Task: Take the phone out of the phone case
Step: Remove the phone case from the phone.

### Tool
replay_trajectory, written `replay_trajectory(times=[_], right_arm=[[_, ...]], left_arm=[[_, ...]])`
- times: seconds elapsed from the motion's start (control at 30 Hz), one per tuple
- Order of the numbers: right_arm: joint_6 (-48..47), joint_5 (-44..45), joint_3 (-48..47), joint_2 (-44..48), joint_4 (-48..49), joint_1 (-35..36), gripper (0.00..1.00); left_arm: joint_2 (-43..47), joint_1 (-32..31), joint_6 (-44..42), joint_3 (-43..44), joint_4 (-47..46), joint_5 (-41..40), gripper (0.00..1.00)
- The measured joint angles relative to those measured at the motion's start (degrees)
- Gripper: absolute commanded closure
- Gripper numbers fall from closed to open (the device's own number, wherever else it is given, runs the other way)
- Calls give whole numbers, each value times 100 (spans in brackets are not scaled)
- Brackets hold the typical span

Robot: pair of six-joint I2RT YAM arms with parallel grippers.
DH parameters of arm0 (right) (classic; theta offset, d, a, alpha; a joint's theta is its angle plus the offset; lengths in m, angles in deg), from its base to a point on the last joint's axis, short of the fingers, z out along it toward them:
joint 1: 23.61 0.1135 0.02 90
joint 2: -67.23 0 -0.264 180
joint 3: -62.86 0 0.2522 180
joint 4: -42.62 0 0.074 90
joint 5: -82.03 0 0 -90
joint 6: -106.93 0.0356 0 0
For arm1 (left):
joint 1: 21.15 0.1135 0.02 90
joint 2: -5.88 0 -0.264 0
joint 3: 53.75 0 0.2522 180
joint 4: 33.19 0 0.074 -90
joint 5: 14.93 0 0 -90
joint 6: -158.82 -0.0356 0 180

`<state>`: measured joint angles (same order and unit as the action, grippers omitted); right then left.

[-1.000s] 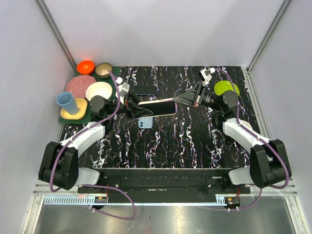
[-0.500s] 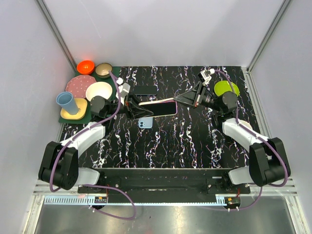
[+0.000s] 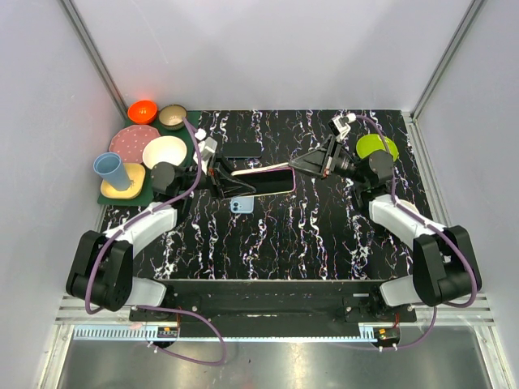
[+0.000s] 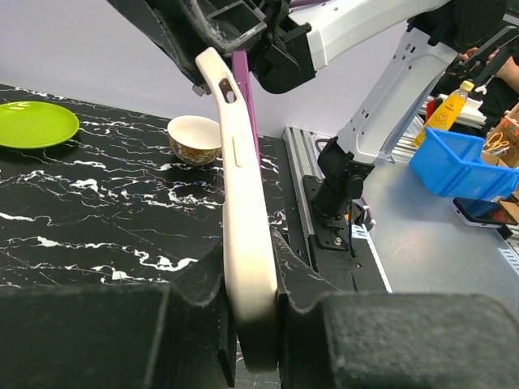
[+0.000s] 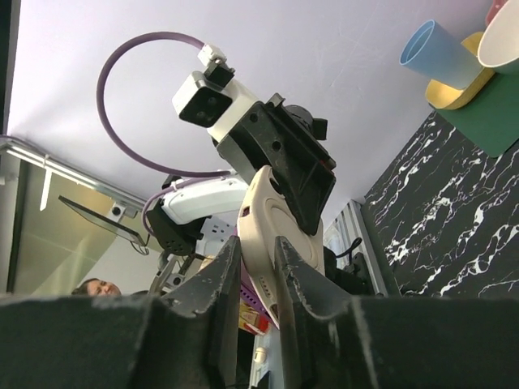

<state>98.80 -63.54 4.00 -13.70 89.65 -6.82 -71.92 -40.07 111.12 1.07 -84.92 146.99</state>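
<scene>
A phone in a cream phone case (image 3: 263, 178) hangs above the middle of the black marble table, held at both ends. My left gripper (image 3: 229, 174) is shut on its left end. In the left wrist view (image 4: 253, 308) the fingers clamp the case (image 4: 243, 203), and a purple phone edge (image 4: 243, 89) shows along it. My right gripper (image 3: 293, 165) is shut on the right end. In the right wrist view (image 5: 258, 247) the case (image 5: 272, 215) runs between the fingers toward the left gripper. The phone sits partly out of the case.
A light blue phone (image 3: 242, 204) lies on the table under the held case, and a black phone (image 3: 242, 150) lies behind it. A green plate (image 3: 377, 147) is at the back right. Bowls, a pink plate (image 3: 132, 140) and a blue cup (image 3: 109, 170) stand at the back left.
Almost nothing has changed. Both grippers keep their hold on the cased phone. The right wrist has shifted very slightly to the left.
</scene>
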Motion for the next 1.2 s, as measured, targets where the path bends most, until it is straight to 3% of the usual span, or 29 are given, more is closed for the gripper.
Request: replay_trajectory(times=[0.03,0.13,0.43,0.5,0.6,0.73,0.83,1.0,1.2], right_arm=[[-79,-2,0,28,-15,2,53],[-446,39,0,190,-63,11,38],[-1884,-133,-83,824,-90,-446,34],[-2651,-291,-313,1056,-695,-459,34],[-4203,-319,-994,1344,-2441,-446,34],[-6057,162,-1897,1499,-4614,-446,29],[-7027,562,-2041,1670,-5733,-448,26],[-7978,890,-1980,1829,-6771,-448,26],[-8480,1060,-1858,1834,-7254,-448,27]], left_arm=[[-2,0,13,0,-17,-2,100],[-9,-72,9,0,-76,83,100],[39,-367,-461,0,118,544,100],[57,-334,-568,0,251,540,100],[59,-286,-684,0,389,527,100],[61,-249,-835,0,616,494,100],[61,-240,-968,0,782,459,100],[63,-214,-1316,13,1268,396,100],[116,-208,-1895,173,2190,258,100]])
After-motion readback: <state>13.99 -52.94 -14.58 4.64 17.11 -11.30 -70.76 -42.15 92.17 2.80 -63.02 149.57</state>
